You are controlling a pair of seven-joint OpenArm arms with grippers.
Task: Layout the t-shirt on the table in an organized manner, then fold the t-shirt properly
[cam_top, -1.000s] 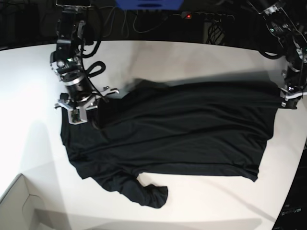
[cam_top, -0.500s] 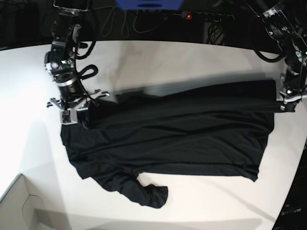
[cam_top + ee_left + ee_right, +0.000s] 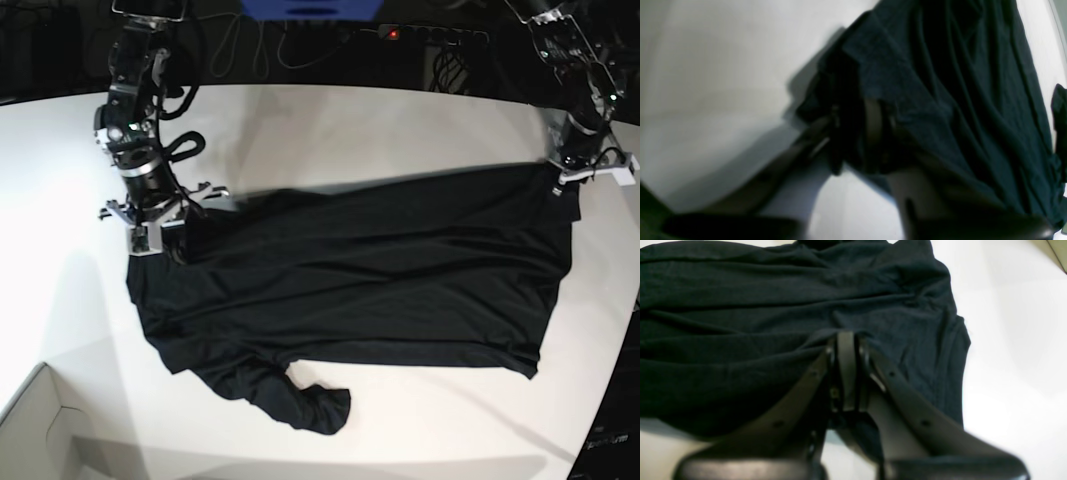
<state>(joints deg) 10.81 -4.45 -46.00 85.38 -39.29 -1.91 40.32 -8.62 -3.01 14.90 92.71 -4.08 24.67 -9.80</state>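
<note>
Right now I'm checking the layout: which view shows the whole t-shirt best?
The base view: the whole t-shirt shows spread on the table. Each wrist view shows only part of the t-shirt, near its claw.

I see a plain black t-shirt (image 3: 350, 285) with no print on a white table (image 3: 400, 120). My wrist views give the cloth a dark blue-black tone. Both grippers, right (image 3: 847, 340) and left (image 3: 857, 110), look dark grey to black. A pale cardboard box (image 3: 40, 430) sits at one corner.

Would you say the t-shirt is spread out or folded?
Spread out: the t-shirt lies wide across the table, one sleeve still bunched.
</note>
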